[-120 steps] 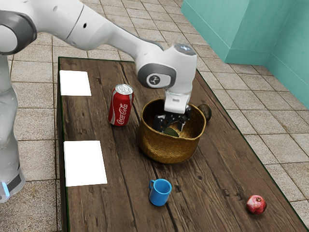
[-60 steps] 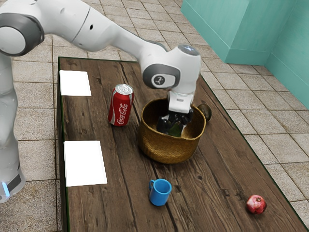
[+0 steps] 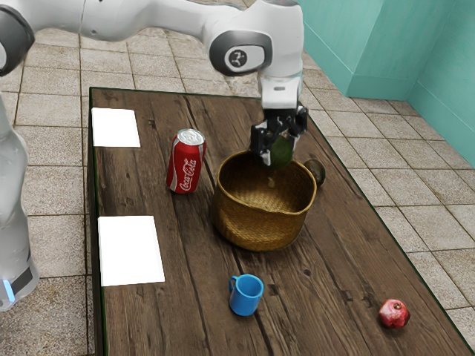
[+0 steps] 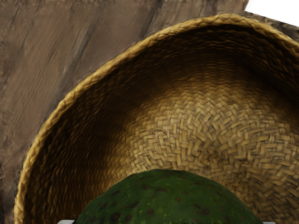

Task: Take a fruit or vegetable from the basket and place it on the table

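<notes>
The white arm (image 3: 141, 16) reaches over the wooden bench (image 3: 356, 259), where the woven basket (image 3: 263, 230) stands upright. Two white sheets (image 3: 131, 250) lie flat, well apart from the basket, toward the exterior view's left. The red cola can (image 3: 186, 163) stands between them and the basket. Above the basket's opening, the jaws grip the green avocado (image 3: 282, 153) from both sides. A dark brown roundish thing (image 3: 316, 172) sits just beside the basket. The blue mug (image 3: 246, 297) stands near the basket, upright; the red fruit (image 3: 393, 314) rests well apart from it.
</notes>
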Motion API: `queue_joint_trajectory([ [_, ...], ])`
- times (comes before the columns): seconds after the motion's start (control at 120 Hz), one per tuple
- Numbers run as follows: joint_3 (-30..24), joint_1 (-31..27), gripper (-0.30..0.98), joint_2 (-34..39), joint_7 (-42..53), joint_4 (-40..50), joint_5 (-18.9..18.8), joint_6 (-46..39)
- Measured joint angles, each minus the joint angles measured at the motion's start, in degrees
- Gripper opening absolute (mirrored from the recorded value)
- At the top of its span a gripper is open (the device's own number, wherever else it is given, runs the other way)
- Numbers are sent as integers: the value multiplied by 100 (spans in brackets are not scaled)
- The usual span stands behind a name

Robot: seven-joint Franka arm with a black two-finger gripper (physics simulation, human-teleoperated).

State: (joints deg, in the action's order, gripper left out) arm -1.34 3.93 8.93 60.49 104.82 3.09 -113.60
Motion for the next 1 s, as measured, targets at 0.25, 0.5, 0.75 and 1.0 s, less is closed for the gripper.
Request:
queue_joint_trajectory([
  [0.25,1005,-9,34,-1040,56,-2367,240,975],
  [0.5,1380,-458,36,-1671,104,-3001,690,1466],
  [0.75,1387,-470,59,-1649,143,-2990,848,1663],
  [1.0,1382,-638,67,-1634,164,-2957,928,1752],
])
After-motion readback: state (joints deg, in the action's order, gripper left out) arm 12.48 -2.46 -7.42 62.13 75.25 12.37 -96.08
